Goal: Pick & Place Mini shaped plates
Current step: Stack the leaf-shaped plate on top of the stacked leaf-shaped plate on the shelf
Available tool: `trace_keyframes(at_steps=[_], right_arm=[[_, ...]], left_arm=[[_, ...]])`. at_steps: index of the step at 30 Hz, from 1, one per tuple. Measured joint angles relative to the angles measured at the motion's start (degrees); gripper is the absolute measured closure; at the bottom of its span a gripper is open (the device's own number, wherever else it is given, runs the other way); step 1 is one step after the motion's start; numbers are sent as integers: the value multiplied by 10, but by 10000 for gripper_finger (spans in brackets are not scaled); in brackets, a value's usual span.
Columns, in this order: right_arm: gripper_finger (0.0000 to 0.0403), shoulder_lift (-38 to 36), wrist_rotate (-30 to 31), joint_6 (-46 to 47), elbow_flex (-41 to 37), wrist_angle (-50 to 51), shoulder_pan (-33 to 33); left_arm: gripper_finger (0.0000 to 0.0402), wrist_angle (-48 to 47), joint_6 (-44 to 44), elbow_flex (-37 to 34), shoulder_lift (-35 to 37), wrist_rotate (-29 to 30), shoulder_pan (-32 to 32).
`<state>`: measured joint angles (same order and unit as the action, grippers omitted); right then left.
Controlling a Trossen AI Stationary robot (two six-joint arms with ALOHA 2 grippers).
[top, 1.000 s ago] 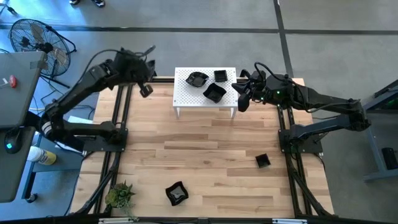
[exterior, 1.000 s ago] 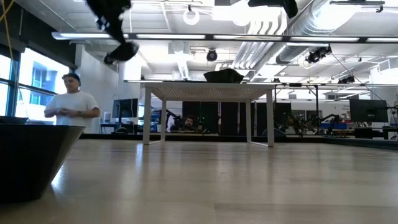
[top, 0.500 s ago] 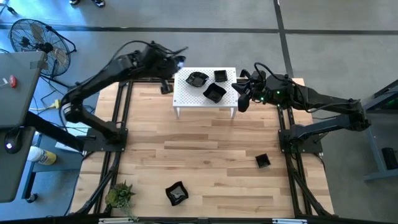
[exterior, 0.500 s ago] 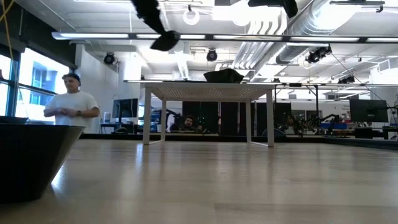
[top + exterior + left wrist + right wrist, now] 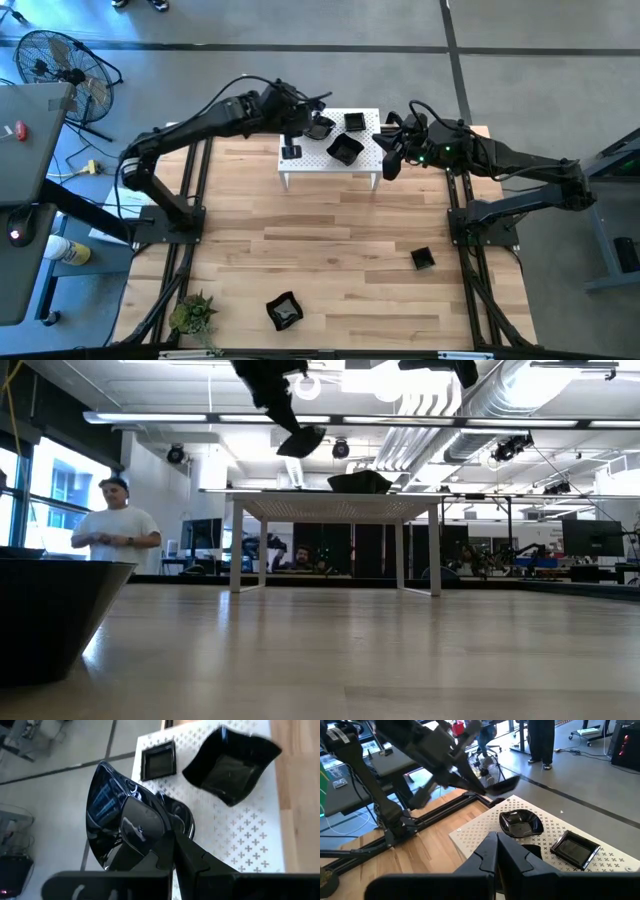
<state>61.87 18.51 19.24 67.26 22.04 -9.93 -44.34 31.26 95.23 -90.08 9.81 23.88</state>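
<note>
Left fingers (image 5: 170,845): pinching a black dish (image 5: 117,822), above the white rack's (image 5: 300,160) left edge.
Right fingers (image 5: 495,852): pressed together, off the rack's right edge.
Rack top: three dishes (image 5: 345,150).
Tabletop front: two dishes (image 5: 284,311).

Two arms of matte black segmented links rose from black frame bases; thin black cables looped loosely above the wrists. The left gripper (image 5: 172,847) and right gripper (image 5: 496,851) each bore two tapered, angular black fingers. A green light glowed on the right wrist.
</note>
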Motion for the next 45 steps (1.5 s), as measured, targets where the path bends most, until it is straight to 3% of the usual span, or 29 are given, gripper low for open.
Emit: trace_keyframes(at_steps=[16, 29, 45], right_arm=[[402, 0, -5, 0, 0, 0, 11], [402, 0, -5, 0, 0, -1, 11], [402, 0, -4, -2, 0, -1, 11]], left_arm=[[401, -6, 39, -4, -55, -13, 1], [399, 7, 32, -1, -103, 37, -6], [300, 38, 3, -1, -103, 56, -6]])
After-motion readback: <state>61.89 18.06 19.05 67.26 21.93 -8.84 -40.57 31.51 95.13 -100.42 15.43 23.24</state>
